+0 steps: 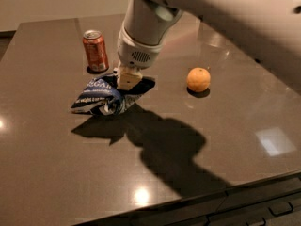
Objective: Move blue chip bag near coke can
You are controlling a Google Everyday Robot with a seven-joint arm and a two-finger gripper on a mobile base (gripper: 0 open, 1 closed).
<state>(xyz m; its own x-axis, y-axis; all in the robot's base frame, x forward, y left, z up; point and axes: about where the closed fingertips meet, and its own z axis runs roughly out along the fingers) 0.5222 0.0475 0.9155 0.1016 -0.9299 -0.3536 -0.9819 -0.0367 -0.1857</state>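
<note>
The blue chip bag (99,98), dark navy foil with white lettering, is at the table's left-middle, just in front of the coke can (95,51). The can stands upright, red-orange with a silver top, a short gap behind the bag. My gripper (127,82) comes down from the big white arm and is shut on the bag's upper right part. The bag's lower edge looks at or just above the table surface. The fingertips are buried in the foil.
A round orange fruit (198,79) sits to the right of the bag. The dark brown table (56,173) has its front edge near the bottom right. The arm casts a large shadow in front of the bag.
</note>
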